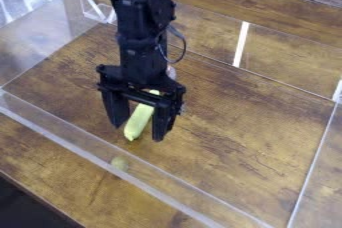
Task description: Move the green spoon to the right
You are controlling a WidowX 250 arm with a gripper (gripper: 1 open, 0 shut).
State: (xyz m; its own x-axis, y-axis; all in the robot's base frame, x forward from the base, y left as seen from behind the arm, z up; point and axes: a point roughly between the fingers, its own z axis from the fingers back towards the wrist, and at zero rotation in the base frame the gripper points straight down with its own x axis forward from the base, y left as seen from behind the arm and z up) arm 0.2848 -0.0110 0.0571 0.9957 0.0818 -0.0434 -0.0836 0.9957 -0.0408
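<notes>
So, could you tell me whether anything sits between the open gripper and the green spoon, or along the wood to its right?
Nothing visible does. The gripper is open with its fingers either side of the green spoon, and the wooden table to the right looks bare.

A robot test bench in a lab: a dark wooden tabletop [254,122] enclosed by low clear acrylic walls [54,122], nearest at 6 o'clock.
</notes>
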